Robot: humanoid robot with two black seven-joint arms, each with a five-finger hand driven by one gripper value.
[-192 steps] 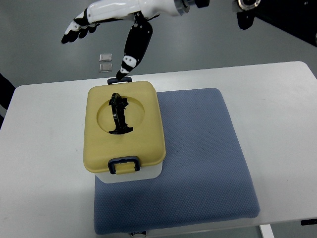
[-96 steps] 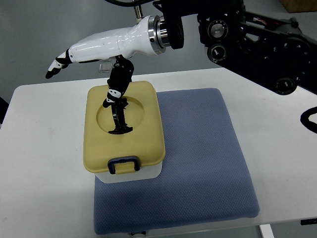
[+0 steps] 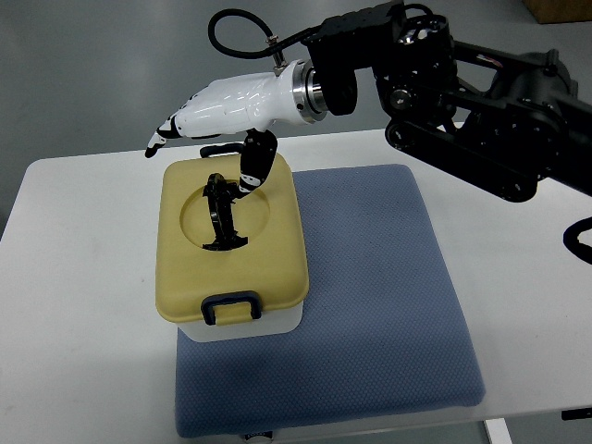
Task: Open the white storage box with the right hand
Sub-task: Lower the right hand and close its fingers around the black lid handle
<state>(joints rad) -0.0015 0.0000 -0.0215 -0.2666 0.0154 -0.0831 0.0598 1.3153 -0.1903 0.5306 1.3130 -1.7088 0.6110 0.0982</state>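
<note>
The right hand (image 3: 217, 111), fingers spread and holding nothing, hovers at the box's (image 3: 231, 245) twelve o'clock edge, thumb beside the handle (image 3: 220, 215). The box sits on the mat's (image 3: 370, 305) nine o'clock side, lid (image 3: 268, 250) shut and front latch (image 3: 231, 306) apparently fastened; opening remains.

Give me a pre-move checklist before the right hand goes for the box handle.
1. Lid seated flat on the white storage box: ok.
2. Front latch released: cannot tell.
3. Handle raised and reachable: ok.
4. Right hand over the lid's far edge, thumb beside the handle: ok.
5. Handle grasped: not ok, fingers extended and holding nothing.
6. Box resting on the blue mat, clear of table edges: ok.
</note>
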